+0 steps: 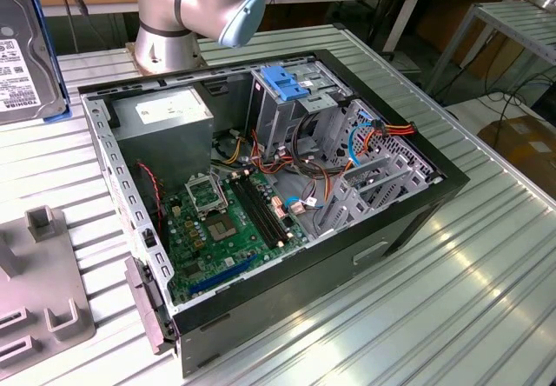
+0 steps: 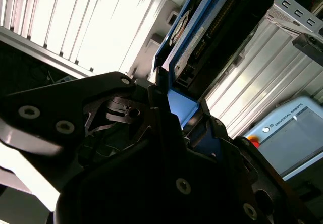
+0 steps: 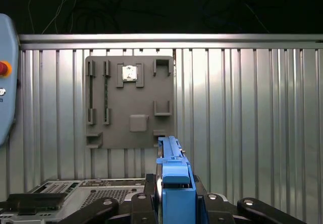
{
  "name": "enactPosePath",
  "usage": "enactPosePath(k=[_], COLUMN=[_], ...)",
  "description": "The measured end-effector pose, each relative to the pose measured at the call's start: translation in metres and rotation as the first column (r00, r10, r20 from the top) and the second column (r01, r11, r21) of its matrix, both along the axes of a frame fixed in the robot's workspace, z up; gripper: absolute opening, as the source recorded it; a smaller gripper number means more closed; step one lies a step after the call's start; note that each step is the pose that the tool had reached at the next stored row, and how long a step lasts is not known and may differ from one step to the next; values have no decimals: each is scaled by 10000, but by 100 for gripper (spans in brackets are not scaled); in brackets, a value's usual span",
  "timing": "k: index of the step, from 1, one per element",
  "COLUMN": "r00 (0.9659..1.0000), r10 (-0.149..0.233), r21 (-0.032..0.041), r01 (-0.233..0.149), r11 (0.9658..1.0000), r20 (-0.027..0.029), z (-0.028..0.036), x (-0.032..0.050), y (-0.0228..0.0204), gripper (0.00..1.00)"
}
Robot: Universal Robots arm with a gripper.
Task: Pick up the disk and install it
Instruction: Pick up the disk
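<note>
My claw (image 3: 174, 198) is clamped on the blue frame of the disk (image 3: 174, 176), which I hold on edge in the air above the ribbed metal desk (image 3: 242, 123), where 1 grey holder plate (image 3: 128, 103) lies flat. In the exterior view the disk (image 1: 24, 51) hangs at that view's far left (white label facing the camera), well apart from the open computer case (image 1: 261, 203), which has a blue handle (image 1: 287, 82) on its metal cage.

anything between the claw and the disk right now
Nothing. The claw is shut directly on the disk, gripping its blue frame, with no gap or object between them, as seen in the second wrist view.
</note>
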State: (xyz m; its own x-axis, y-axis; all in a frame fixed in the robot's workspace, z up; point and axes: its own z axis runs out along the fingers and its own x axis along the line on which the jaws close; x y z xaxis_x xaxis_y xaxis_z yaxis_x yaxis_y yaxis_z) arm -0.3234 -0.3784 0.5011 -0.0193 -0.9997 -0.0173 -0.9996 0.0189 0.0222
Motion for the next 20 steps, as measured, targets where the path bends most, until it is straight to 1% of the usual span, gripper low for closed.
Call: enactPosePath(k=[10,20], r00=[10000,10000], r10=[0,0], r21=[0,-1], r01=[0,0], r11=[10000,10000], r20=[-1,0], z=[0,0], x=[79,197], y=[0,0], gripper=[37,37])
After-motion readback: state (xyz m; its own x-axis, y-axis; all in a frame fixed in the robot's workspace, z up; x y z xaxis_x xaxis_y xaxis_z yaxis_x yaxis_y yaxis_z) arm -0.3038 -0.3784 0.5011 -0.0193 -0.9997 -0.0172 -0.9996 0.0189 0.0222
